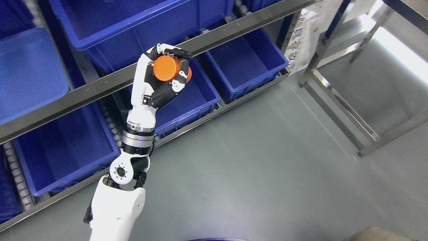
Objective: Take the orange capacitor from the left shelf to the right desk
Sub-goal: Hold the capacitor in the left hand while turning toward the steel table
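Note:
An orange cylindrical capacitor is held in my left hand, whose fingers curl around it from above and below. The hand is raised in front of the shelf rail, over the middle blue bin of the lower shelf row. The white left arm rises from the bottom edge left of the middle. The right hand does not show. A metal frame of a desk stands at the right.
Several blue bins fill the tilted shelf: a lower left bin, a lower right bin, and upper bins. Grey floor spreads between the shelf and the desk frame. A white labelled panel hangs at the shelf's end.

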### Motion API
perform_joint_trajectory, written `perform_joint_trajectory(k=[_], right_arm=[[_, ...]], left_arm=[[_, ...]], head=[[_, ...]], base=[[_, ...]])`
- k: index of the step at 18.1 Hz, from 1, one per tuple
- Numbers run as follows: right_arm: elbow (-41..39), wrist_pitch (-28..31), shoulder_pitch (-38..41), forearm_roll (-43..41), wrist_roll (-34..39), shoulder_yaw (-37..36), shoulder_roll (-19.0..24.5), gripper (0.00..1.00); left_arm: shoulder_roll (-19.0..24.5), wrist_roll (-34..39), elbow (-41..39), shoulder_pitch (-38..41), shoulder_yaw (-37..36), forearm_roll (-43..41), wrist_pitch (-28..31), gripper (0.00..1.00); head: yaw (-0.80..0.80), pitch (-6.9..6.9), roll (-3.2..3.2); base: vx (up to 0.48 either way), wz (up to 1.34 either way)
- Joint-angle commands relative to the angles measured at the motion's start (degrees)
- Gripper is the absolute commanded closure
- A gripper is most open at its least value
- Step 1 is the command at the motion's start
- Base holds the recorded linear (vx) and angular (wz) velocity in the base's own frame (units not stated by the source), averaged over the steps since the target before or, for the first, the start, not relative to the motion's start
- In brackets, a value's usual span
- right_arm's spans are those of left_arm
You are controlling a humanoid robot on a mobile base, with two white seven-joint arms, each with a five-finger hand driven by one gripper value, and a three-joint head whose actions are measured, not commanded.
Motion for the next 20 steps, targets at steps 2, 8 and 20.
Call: perform_joint_trajectory(k=[2, 8, 20], right_arm=[[-1.0, 0.0, 1.3, 0.4, 0.0, -0.6, -1.0, 0.00], [-1.0, 0.0, 1.3, 0.4, 0.0, -0.6, -1.0, 0.00], [-1.0, 0.0, 1.3, 0.4, 0.0, -0.6, -1.0, 0.00]], left_arm=[[1.0, 0.1, 0.0, 0.0, -2.1, 0.1, 0.1, 0.97], [1.0, -0.1, 0.0, -0.3, -5.1, 1.4, 0.2, 0.97], [1.0, -0.2, 0.3, -1.5, -15.9, 1.5, 1.1, 0.97]], head=[[0.00, 0.00, 0.00], [0.00, 0.00, 0.00], [0.00, 0.01, 0.00]], base=[[-0.001, -0.50], [0.057, -0.37], [0.163, -0.38]])
